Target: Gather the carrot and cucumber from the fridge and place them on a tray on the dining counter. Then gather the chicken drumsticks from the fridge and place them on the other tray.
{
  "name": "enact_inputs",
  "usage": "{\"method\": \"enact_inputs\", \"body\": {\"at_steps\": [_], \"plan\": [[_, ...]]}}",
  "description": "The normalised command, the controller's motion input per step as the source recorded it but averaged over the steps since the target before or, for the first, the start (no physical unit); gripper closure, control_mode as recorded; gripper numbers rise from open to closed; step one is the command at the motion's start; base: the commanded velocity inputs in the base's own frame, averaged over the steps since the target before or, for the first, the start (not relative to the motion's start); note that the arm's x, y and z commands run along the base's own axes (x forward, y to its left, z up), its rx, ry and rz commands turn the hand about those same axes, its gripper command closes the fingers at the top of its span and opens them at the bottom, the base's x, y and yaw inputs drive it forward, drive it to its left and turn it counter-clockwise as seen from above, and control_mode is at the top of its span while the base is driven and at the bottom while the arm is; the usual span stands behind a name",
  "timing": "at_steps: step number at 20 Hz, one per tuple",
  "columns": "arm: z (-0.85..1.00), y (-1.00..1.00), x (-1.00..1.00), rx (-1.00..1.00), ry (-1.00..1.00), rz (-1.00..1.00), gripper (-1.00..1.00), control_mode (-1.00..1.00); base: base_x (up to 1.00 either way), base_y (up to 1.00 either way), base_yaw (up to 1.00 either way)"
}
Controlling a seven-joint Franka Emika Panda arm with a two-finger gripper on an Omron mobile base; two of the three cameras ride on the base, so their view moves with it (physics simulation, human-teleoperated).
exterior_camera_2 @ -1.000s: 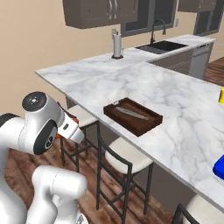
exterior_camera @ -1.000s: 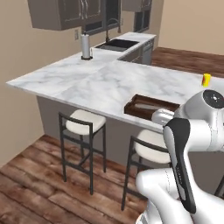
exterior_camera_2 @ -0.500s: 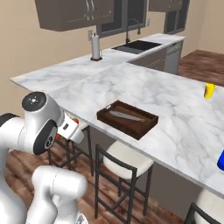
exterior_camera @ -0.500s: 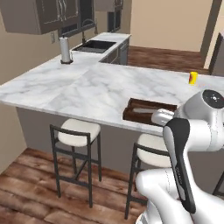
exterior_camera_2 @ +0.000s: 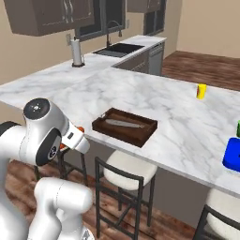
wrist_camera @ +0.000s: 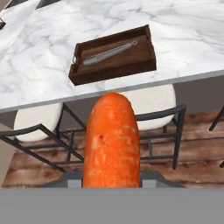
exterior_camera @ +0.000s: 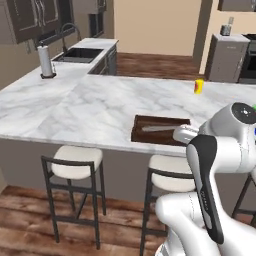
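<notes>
An orange carrot [wrist_camera: 112,144] stands lengthwise in the hand view with my gripper [exterior_camera_2: 76,135] shut on it; the fingertips are hidden behind it. Its orange tip [exterior_camera_2: 80,128] peeks out beside the hand, held below counter height in front of the counter edge. A dark wooden tray [wrist_camera: 113,72] sits on the marble dining counter [exterior_camera: 90,107] near its front edge, ahead of the carrot, with a long metal utensil [wrist_camera: 108,53] in it. The same tray [exterior_camera_2: 123,134] [exterior_camera: 138,131] lies just beyond my arm. The cucumber, chicken drumsticks and fridge are out of view.
Two white-cushioned stools [exterior_camera: 77,161] [exterior_camera_2: 127,171] stand under the counter edge below the tray. On the counter are a small yellow cup [exterior_camera_2: 201,91] and a blue block [exterior_camera_2: 233,152] at the right. A paper towel holder [exterior_camera: 46,62] and sink [exterior_camera: 80,52] are at the far left.
The whole picture has shifted, so the base has moved: the counter and tray now sit more squarely ahead and closer. The carrot stays in my grip.
</notes>
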Motion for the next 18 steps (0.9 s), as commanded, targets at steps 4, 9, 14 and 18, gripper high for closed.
{"method": "enact_inputs", "body": {"at_steps": [4, 9, 14, 18], "plan": [[0.00, 0.00, 0.00, 0.00, 0.00, 0.00, 1.00, 1.00, 0.26, 0.40, -0.31], [0.00, 0.00, 0.00, 0.00, 0.00, 0.00, 1.00, 1.00, 0.31, 0.43, -0.29], [0.00, 0.00, 0.00, 0.00, 0.00, 0.00, 1.00, 1.00, 0.35, 0.39, -0.26], [0.00, 0.00, 0.00, 0.00, 0.00, 0.00, 1.00, 1.00, 0.41, 0.38, -0.23]]}}
